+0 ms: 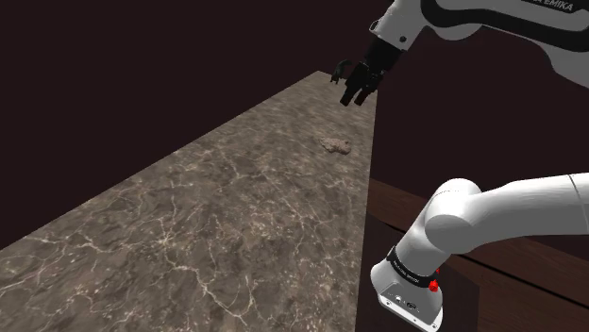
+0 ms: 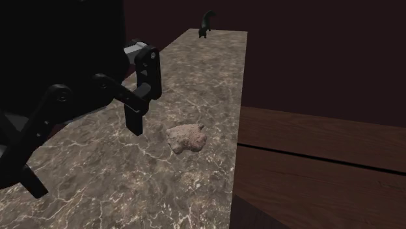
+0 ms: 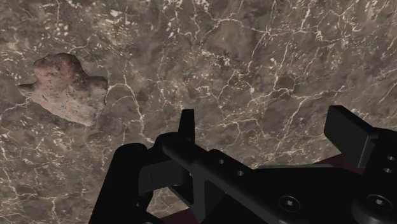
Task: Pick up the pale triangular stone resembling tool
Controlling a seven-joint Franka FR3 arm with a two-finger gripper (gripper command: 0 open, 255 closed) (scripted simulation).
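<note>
My pincer [image 3: 267, 130] hovers, fingers apart, over the marbled desk [image 3: 254, 51], and beyond it, near the desk's right edge in the shoulder view, lies the pale lumpy stone [image 3: 63, 89]: rigid, rough, likely weighty, so I'd clamp its narrower flanks.

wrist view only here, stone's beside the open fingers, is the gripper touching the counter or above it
Observer: Above it: in the shoulder view the gripper hangs clear over the counter, the stone lower down.
Operator: how close is the stone to the counter's edge
Observer: Near it: the second exterior view shows it towards the counter's right edge, wood boards beyond.
Operator: anything else on the counter
Observer: A small dark object at the far end; I cannot tell what.
</note>
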